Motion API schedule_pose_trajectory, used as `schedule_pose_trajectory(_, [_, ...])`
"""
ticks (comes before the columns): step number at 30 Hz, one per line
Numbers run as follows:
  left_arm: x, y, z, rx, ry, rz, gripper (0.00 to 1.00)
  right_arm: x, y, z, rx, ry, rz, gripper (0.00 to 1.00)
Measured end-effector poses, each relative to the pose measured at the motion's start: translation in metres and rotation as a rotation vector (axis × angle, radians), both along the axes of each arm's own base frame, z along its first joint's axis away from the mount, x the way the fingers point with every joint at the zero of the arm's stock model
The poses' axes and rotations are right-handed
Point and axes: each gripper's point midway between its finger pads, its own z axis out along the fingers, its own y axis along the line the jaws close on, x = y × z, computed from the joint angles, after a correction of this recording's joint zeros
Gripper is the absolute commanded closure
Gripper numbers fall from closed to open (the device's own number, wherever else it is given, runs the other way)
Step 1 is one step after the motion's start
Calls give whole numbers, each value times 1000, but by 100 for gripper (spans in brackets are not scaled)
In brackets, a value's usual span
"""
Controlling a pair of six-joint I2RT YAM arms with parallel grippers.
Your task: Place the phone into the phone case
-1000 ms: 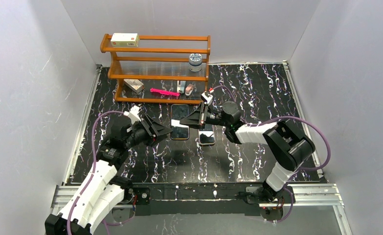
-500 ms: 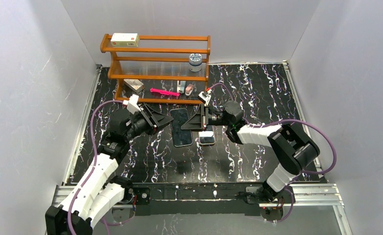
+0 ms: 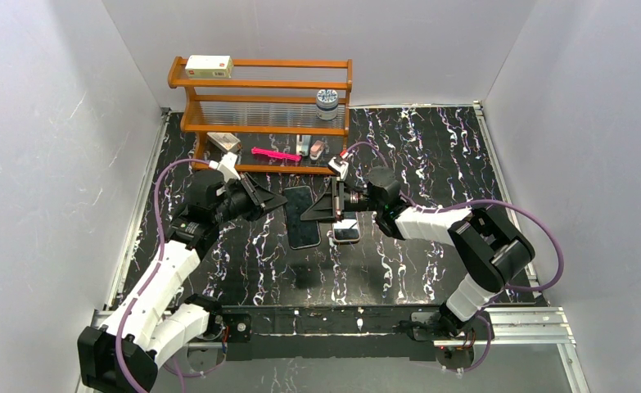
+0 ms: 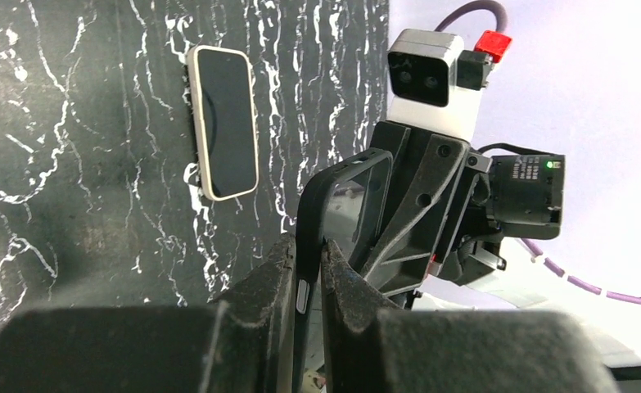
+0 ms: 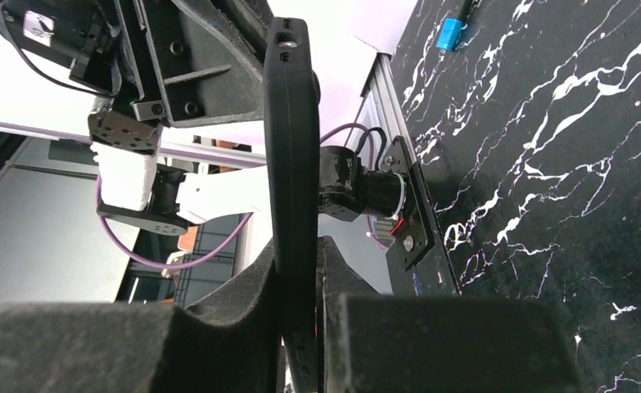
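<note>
Black case (image 3: pixel 303 214) sits mid-frame, edge-on to both wrist views. My left gripper (image 4: pixel 309 250) is clamped tight on one side of it and my right gripper (image 5: pixel 299 246) pinches the other. The phone (image 3: pixel 346 232) lies flat on the table (image 3: pixel 431 155), just lower right of the case, untouched.

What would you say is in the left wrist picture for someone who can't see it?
The left hand pinches the near edge of a thin black phone case, and the right hand grips its far end. Beyond, a dark-screened phone lies flat on the black marbled table.
</note>
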Motion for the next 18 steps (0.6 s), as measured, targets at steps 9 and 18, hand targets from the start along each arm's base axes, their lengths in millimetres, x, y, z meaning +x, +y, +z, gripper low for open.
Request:
schedule_pose_trajectory(9, [-6,7,-10,65,19,-2,52,-4,6,-4,-24,3,3,87])
schedule_pose_trajectory(18, [-3,4,-1,42,-14,-7,99,-5,13,2,-16,-5,12,87])
